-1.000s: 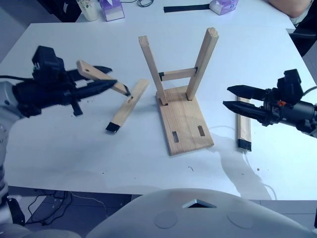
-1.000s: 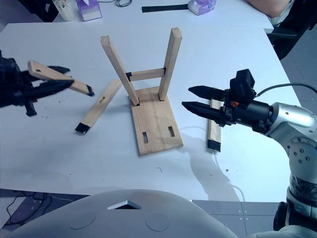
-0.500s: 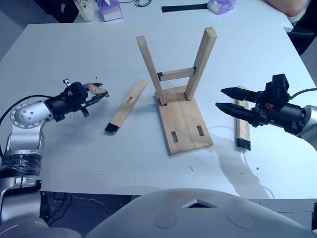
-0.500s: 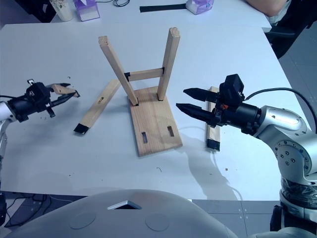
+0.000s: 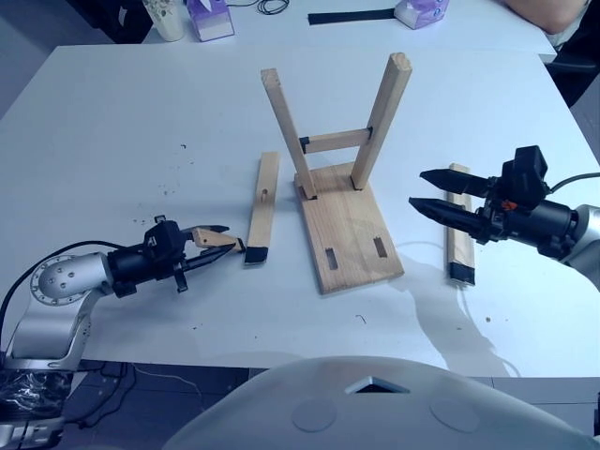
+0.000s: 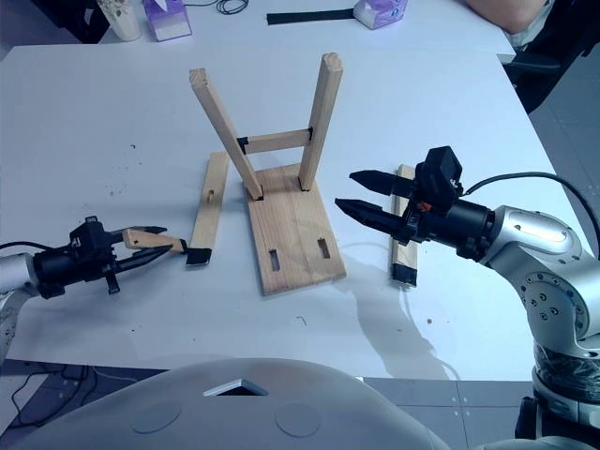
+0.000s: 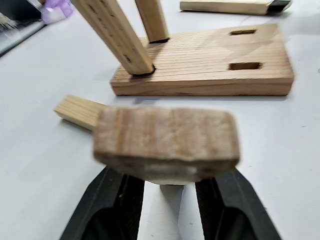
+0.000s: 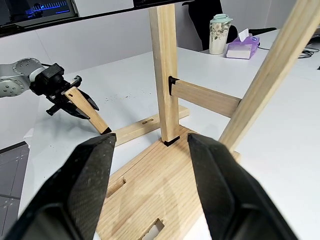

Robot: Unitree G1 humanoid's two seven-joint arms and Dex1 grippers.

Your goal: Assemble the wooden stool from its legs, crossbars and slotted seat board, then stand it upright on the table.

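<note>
Still mid-tabletop [image 5: 112,122], the board [image 5: 352,234] holds two standing legs [image 5: 382,117] in its far slots, near slots empty, while the left leg [image 5: 262,202] has swung from a slant to lie nearly parallel beside it. The left gripper [image 5: 208,248], clamped on a crossbar [image 5: 223,243], has dropped toward the front-left corner, bar tip at that leg's black end, probably squaring it for joining. The right gripper [image 5: 419,187] stays half open and empty, beside the right leg [image 5: 457,225] toward the right edge.
</note>
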